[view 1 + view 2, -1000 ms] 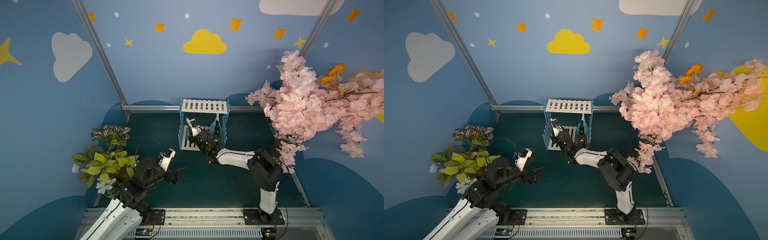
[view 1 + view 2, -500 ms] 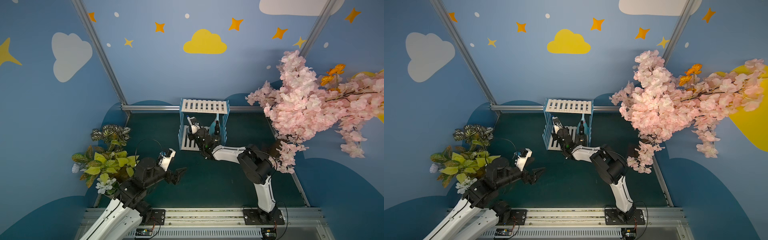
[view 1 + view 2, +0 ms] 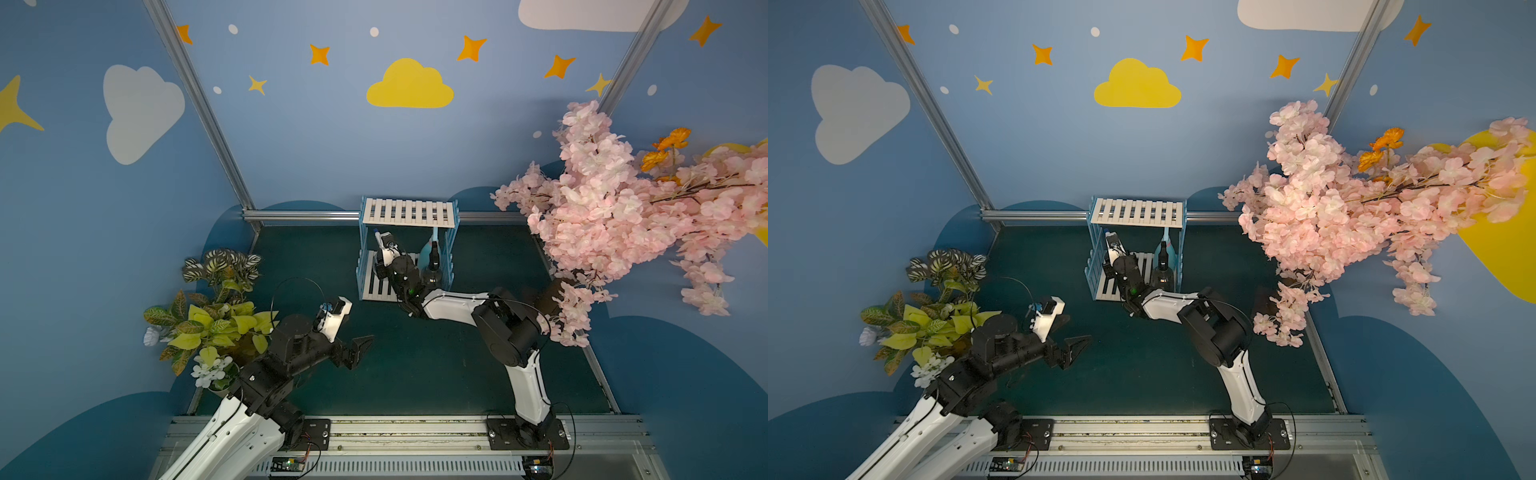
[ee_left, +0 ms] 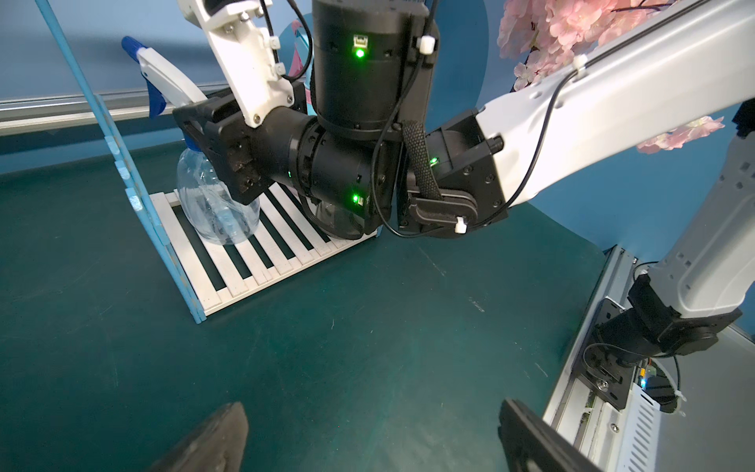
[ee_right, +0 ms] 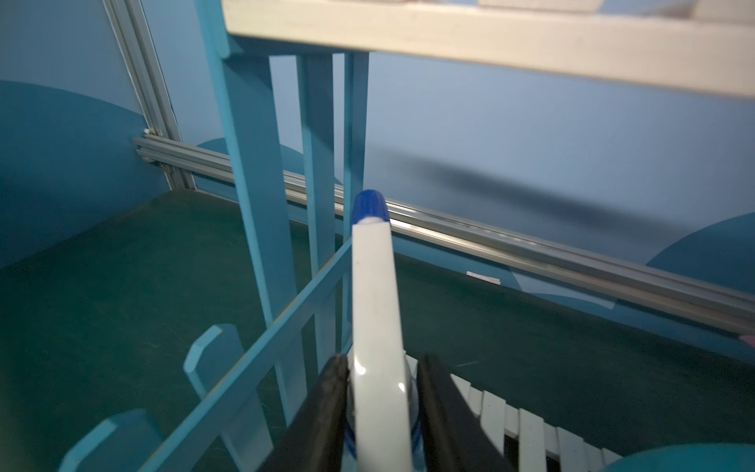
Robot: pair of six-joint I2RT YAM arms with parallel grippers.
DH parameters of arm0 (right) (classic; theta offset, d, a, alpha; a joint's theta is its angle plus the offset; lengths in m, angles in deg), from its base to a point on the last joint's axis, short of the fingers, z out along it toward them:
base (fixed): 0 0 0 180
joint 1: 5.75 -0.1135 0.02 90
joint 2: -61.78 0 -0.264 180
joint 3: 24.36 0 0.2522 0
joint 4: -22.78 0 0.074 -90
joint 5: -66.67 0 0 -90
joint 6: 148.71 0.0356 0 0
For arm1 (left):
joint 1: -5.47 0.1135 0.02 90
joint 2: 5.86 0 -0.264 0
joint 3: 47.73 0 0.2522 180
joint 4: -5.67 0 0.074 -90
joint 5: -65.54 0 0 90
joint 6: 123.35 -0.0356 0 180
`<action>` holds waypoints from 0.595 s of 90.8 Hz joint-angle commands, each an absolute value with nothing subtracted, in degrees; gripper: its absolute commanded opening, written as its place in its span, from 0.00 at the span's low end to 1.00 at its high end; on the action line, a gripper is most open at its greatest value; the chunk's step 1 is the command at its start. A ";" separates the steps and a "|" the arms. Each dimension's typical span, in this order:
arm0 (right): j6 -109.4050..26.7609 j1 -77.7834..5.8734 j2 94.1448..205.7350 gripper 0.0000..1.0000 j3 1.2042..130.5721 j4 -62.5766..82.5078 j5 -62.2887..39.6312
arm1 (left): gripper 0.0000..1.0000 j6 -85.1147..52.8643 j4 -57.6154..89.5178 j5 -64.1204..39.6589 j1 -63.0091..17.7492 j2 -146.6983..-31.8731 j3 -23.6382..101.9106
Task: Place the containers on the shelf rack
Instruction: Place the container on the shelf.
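Loosening right end effector (image 5: 384,361), clear bottle (image 4: 216,204) standing on shelf rack (image 3: 409,213)

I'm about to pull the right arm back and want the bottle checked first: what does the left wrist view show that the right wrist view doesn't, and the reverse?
Left wrist only: the round body of the clear bottle standing on the lower shelf, and the left gripper, wide open.
Right wrist only: the fingers of the right gripper flanking the spray head, a gap beside one of them, with the upper shelf overhead.
Both: the white, blue-tipped spray head and the blue side of the shelf rack.
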State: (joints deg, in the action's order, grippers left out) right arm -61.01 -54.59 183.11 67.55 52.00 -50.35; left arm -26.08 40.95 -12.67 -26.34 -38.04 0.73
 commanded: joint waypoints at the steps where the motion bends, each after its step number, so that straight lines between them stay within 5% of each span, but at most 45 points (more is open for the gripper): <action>1: -62.85 -55.05 183.57 0.48 68.42 52.62 -51.71 | 1.00 -26.76 39.56 -11.98 -26.18 -38.10 1.28; 27: -66.51 -56.25 182.08 0.91 67.44 54.34 -52.90 | 1.00 -26.77 39.42 -12.16 -26.12 -38.11 1.28; 54: -68.22 -57.19 177.05 0.97 61.42 59.03 -56.42 | 1.00 -26.80 39.66 -13.00 -26.09 -38.37 1.36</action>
State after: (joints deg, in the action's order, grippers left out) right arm -66.63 -56.56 181.80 63.90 54.07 -53.52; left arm -26.27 40.73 -12.69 -26.30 -38.17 0.73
